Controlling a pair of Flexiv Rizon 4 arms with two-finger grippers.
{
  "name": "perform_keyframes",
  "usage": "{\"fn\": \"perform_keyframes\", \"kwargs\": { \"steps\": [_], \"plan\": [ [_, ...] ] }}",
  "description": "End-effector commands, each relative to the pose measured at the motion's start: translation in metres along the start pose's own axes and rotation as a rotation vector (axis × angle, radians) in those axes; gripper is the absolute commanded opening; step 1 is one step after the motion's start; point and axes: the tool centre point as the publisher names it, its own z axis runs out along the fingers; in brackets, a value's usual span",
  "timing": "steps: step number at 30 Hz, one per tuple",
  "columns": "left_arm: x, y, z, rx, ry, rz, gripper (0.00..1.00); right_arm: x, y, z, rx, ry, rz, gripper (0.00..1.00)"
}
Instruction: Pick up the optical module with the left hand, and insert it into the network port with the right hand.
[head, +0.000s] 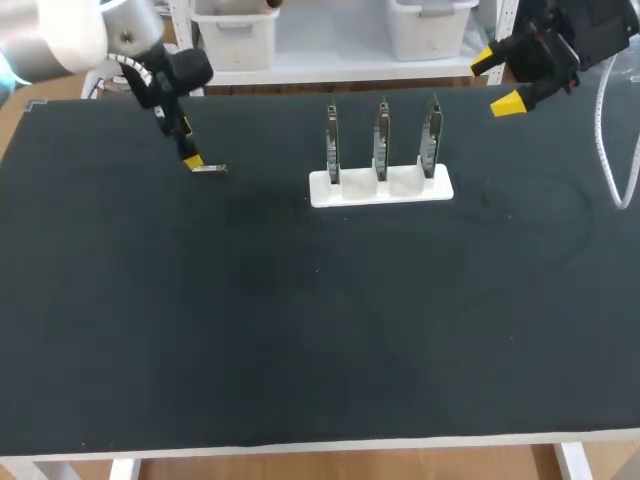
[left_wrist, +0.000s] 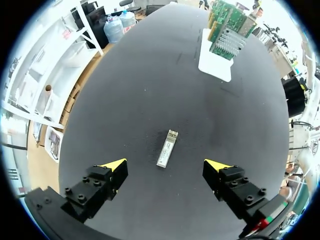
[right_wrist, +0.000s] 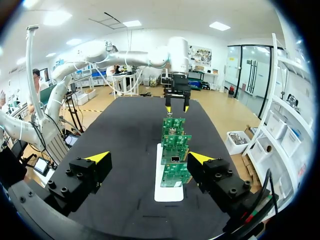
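The module, a slim silvery metal bar, lies flat on the matte black table, just ahead of the left gripper, whose fingers stand wide apart, clear of it. Three green cards stand upright in a white base, well apart from the module. The right gripper faces them, fingers spread.

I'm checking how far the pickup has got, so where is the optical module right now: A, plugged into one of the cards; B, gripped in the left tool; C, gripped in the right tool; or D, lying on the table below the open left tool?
D: the optical module lies flat on the black table, and the left tool is open above it, with neither yellow tip touching it.
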Motion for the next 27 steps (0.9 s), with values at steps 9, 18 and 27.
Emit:
{"fn": "perform_keyframes", "kwargs": {
  "steps": [9,18,27],
  "plan": [
    [0.001,0.014,0.019,0.066,0.034,-0.002,1.0,0.0,0.002,0.0,0.004,0.002,0.0,1.0],
    [-0.007,0.014,0.028,0.083,0.036,0.019,1.0,0.0,0.002,0.0,0.004,0.002,0.0,1.0],
    [-0.008,0.013,0.033,0.112,0.02,0.027,1.0,0.0,0.002,0.0,0.004,0.002,0.0,1.0]
  ]
}}
